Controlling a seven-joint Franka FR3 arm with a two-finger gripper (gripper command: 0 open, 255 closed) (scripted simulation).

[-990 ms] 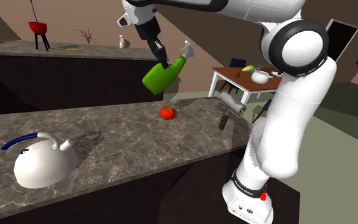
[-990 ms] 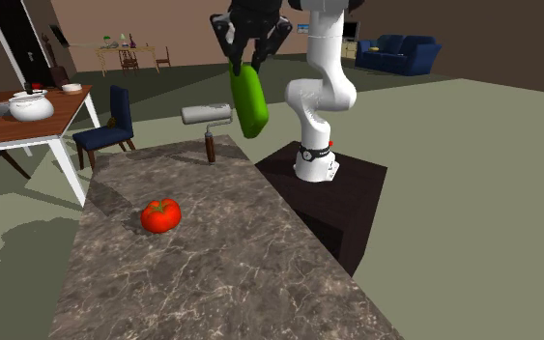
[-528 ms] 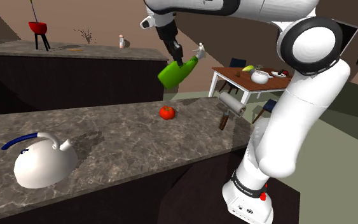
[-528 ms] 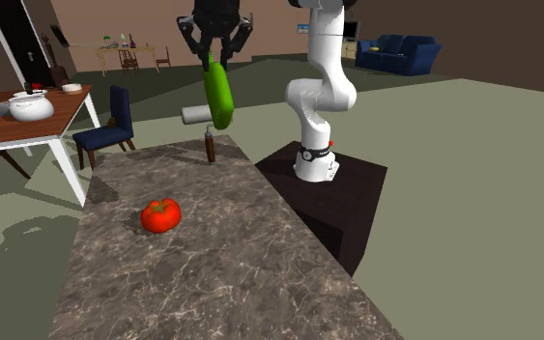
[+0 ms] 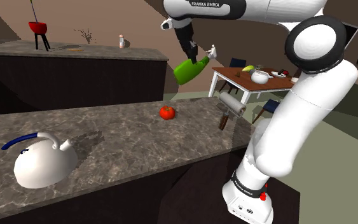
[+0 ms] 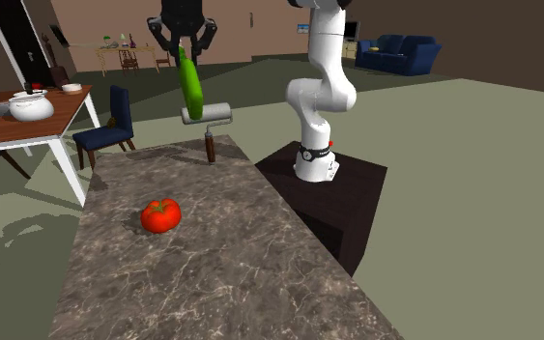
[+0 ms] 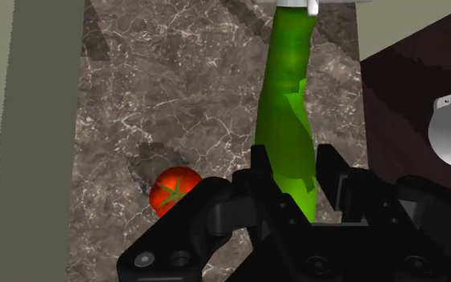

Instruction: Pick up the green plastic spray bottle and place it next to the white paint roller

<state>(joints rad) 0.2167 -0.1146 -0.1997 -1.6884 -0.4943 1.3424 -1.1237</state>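
The black fingers [image 7: 328, 172] are clamped on the body of the green spray bottle [image 7: 291, 120], one on each side, and carry it in the air with its white spray head pointing away from the hand. In the shoulder view the bottle [image 5: 191, 69] hangs tilted, higher than the white paint roller [image 5: 233, 105] and off to that view's left of it; in the second exterior view it [image 6: 192, 87] hangs just above the roller's [image 6: 208, 115] end. The roller lies on the dark marbled table [image 5: 107, 133] near its edge, brown handle toward the red tomato [image 5: 166, 112]. A white kettle [image 5: 41, 162] stands well apart from the roller, beyond the tomato.
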